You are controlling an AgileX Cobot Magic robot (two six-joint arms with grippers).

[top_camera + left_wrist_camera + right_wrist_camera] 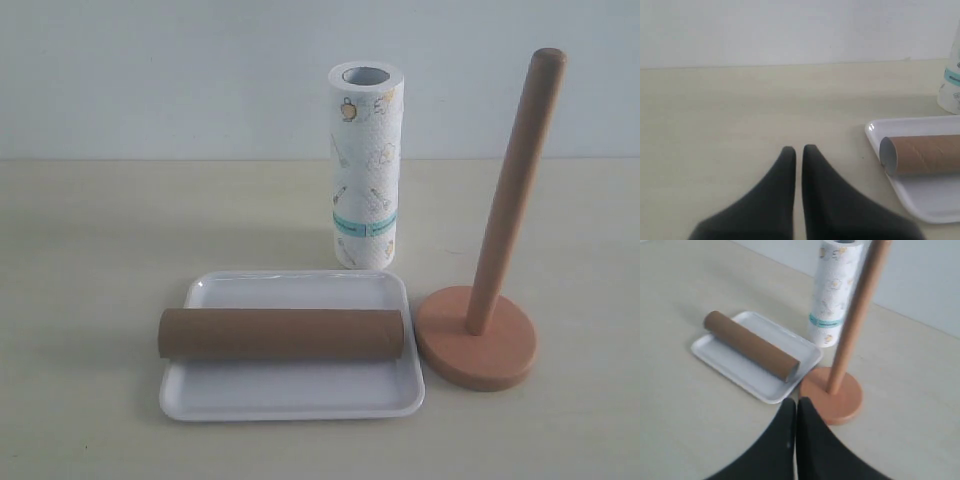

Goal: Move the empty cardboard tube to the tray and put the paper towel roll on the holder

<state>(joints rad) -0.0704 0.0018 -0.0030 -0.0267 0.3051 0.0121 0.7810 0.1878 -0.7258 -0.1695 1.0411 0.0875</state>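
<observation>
The empty cardboard tube lies lengthwise across the white tray, also visible as tube on tray and tube on tray. The paper towel roll stands upright on the table behind the tray, next to the wooden holder, whose dowel is bare. The roll and holder also show in the right wrist view. My left gripper is shut and empty over bare table beside the tray. My right gripper is shut and empty high above the table. Neither gripper shows in the exterior view.
A pale wooden table carries everything, with a plain white wall behind it. The holder's base sits right against the tray's right side.
</observation>
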